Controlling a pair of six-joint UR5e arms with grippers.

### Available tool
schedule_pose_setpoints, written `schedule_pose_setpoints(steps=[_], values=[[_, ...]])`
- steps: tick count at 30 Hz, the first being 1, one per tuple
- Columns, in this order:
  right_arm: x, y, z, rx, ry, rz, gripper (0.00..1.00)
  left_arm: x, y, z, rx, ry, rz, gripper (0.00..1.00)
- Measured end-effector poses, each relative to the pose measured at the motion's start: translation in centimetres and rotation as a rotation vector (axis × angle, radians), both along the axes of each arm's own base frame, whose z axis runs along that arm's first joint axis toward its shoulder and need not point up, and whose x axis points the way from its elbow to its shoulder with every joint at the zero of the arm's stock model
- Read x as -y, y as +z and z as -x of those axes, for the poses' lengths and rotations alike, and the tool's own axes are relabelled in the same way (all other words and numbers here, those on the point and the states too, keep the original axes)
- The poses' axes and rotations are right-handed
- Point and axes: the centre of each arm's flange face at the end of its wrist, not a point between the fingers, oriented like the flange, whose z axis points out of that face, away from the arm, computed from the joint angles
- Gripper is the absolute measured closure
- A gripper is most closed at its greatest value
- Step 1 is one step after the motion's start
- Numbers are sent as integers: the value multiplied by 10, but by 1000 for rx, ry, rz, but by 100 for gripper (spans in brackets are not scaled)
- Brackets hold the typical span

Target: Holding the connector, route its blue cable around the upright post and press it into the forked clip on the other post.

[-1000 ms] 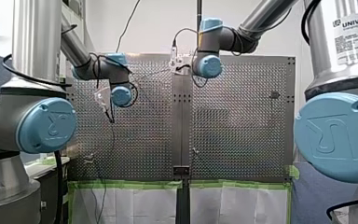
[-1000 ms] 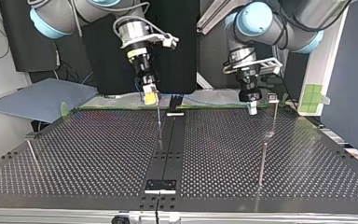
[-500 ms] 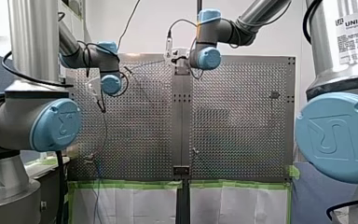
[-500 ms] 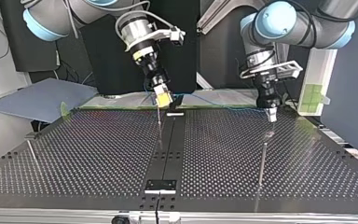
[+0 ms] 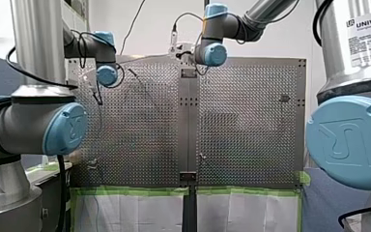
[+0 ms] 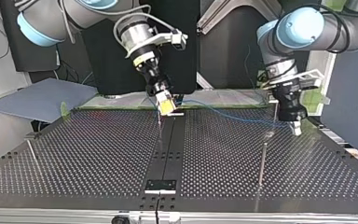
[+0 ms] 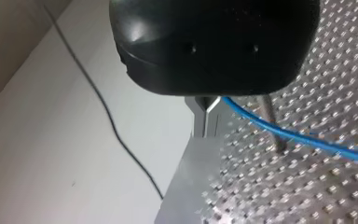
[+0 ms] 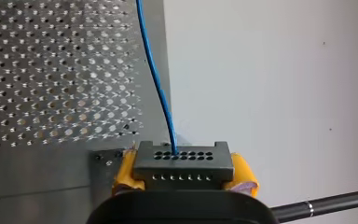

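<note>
Right end effector (image 6: 167,106) clamped on the connector (image 8: 183,165), left end effector (image 6: 297,129) pinching the blue cable (image 6: 228,115), we should round the centre-right upright post (image 7: 271,122) tautly.

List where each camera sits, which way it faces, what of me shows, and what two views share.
Front view: behind my shoulders, facing over the perforated metal table; my left arm, my right arm.
Top view: across the table, facing me; my right claw, my left claw.
Left wrist view: along my left claw, toward the thin blue cable.
Right wrist view: along my right claw, shut on the dark grey rectangular connector.
Both wrist views share the cable.
</note>
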Motion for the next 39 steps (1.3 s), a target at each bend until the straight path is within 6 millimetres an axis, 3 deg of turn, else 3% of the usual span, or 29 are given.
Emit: schedule_pose_setpoints(steps=[12, 26, 39], values=[[23, -9, -27, -29, 5, -26, 100, -9, 44, -20, 62, 3, 27, 100], [49, 38, -39, 42, 3, 12, 100, -15, 70, -59, 64, -11, 25, 100], [73, 19, -60, -9, 2, -41, 100, -24, 82, -99, 78, -44, 4, 100]])
